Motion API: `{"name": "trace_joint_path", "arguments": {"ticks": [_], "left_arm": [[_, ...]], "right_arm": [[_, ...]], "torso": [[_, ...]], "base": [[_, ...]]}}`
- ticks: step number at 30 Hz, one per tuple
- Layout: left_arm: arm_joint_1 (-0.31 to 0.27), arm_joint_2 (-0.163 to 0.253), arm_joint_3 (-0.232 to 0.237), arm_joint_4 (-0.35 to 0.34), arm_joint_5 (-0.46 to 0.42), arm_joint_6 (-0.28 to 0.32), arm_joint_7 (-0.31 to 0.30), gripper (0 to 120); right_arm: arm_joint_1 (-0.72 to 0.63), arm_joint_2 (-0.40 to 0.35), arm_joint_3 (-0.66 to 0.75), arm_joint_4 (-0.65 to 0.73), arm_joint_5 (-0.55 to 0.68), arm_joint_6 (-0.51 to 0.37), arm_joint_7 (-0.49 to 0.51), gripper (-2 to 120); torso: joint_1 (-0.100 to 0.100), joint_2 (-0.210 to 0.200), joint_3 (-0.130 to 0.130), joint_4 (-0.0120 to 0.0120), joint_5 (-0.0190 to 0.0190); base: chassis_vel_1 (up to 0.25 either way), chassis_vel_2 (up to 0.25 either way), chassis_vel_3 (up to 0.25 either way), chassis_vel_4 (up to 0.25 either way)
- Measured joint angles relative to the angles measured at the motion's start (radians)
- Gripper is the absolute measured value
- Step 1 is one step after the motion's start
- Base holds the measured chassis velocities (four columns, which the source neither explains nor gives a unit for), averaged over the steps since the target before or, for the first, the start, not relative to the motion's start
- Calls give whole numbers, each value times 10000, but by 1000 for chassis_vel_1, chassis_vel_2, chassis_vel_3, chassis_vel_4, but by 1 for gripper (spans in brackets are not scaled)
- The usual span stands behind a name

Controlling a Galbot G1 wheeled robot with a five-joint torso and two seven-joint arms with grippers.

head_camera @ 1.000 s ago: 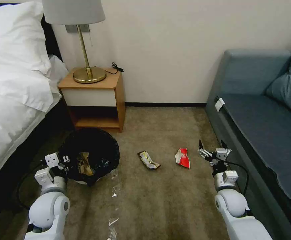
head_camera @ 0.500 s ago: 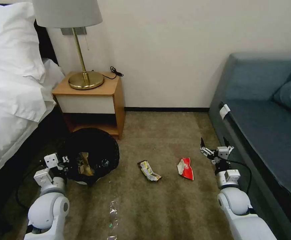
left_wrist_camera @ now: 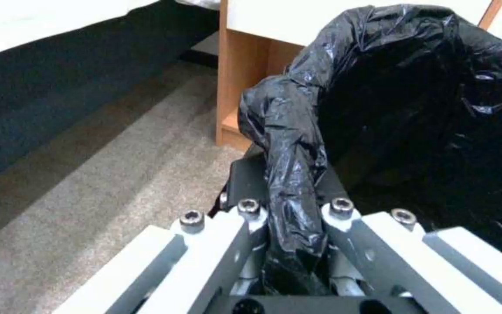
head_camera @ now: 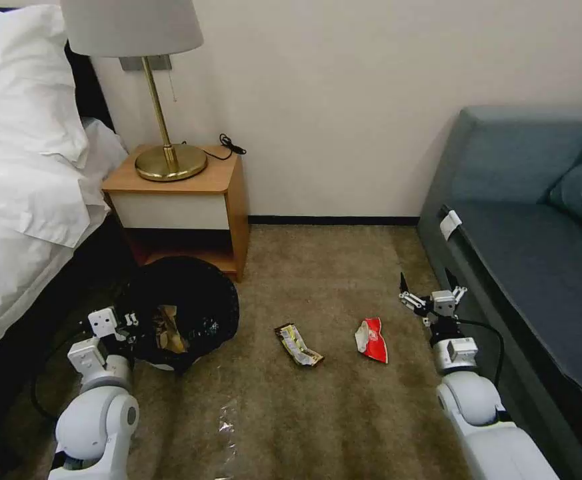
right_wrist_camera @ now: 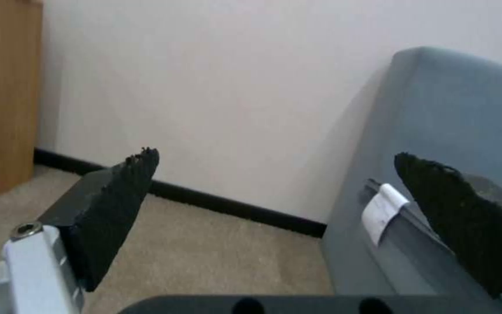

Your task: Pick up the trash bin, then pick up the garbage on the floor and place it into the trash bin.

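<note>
Black-bagged trash bin (head_camera: 183,313) rim seemingly pinched by left end effector (left_wrist_camera: 289,226); right end effector (head_camera: 428,291) spread.

A gold lamp (head_camera: 164,100) stands on a small wooden table (head_camera: 177,200) far left, beside a white bed (head_camera: 17,173). A blue sofa (head_camera: 537,233) sits right.

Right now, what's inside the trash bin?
Inside the trash bin, against the black bag lining, sits crumpled brown paper and something small and shiny beside it. Anything beneath them is hidden. The left tool grips the bag-covered rim.
</note>
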State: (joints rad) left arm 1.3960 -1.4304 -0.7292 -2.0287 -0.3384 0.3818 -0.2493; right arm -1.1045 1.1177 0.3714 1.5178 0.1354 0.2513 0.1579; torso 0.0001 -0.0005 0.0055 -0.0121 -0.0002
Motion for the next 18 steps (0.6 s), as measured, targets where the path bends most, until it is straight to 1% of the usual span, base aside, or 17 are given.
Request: {"name": "trace_joint_path", "arguments": {"ticks": [2, 4, 5, 6, 7, 8, 9, 10, 12, 15, 16, 18], "left_arm": [[57, -86, 22, -64, 59, -9, 0, 4], [60, -89, 23, -66, 61, -8, 0, 4], [66, -152, 39, -66, 103, -10, 0, 4], [32, -170, 39, -18, 118, -10, 1, 4], [32, -170, 39, -18, 118, -10, 1, 4], [-19, -190, 34, 42, 128, -11, 1, 4], [-117, -232, 24, 137, 140, -10, 0, 4], [-117, -232, 24, 137, 140, -10, 0, 4], [-304, -250, 61, 270, 163, 39, -17, 4], [-378, -245, 85, 313, 165, 76, -34, 4], [-520, -183, 152, 369, 152, 204, -86, 4], [-580, -140, 192, 378, 118, 276, -101, 4]], "right_arm": [[629, -205, -619, -505, 523, -272, -9, 100], [656, -211, -648, -527, 552, -285, -11, 100], [1205, -244, -1254, -987, 1470, -559, -166, 100], [1506, -192, -1561, -1242, 2035, -747, -199, 100], [1506, -192, -1561, -1242, 2035, -747, -199, 100], [1787, -99, -1829, -1476, 2499, -958, -207, 100], [2306, 194, -2291, -1958, 3146, -1362, -209, 100], [2306, 194, -2291, -1958, 3146, -1362, -209, 100], [3032, 719, -2699, -2831, 3447, -1661, -256, 100], [3194, 837, -2761, -3077, 3474, -1720, -289, 100], [3420, 1003, -2815, -3513, 3502, -1804, -399, 100], [3479, 1046, -2815, -3711, 3501, -1815, -489, 100]], "torso": [[1, 0, 0, 2, 0], [0, 0, 0, 2, 0], [1, 0, 1, 0, -1], [0, 0, 0, 0, 1], [0, 0, 0, 0, 1], [0, 0, 1, 0, 0], [0, 0, 1, 1, -1], [0, 0, 1, 1, -1], [0, 0, 2, 6, 1], [0, 0, 1, 7, 0], [1, 0, 2, 5, -2], [1, 0, 2, 3, -1]], "base": [[0, 0, 0, 0], [0, 0, 0, 0], [0, 0, 0, 0], [0, 0, 0, 0], [0, 0, 0, 0], [0, 0, 0, 0], [0, 0, 0, 0], [0, 0, 0, 0], [0, 0, 0, 0], [0, 0, 0, 0], [0, 0, 0, 0], [0, 0, 0, 0]]}}
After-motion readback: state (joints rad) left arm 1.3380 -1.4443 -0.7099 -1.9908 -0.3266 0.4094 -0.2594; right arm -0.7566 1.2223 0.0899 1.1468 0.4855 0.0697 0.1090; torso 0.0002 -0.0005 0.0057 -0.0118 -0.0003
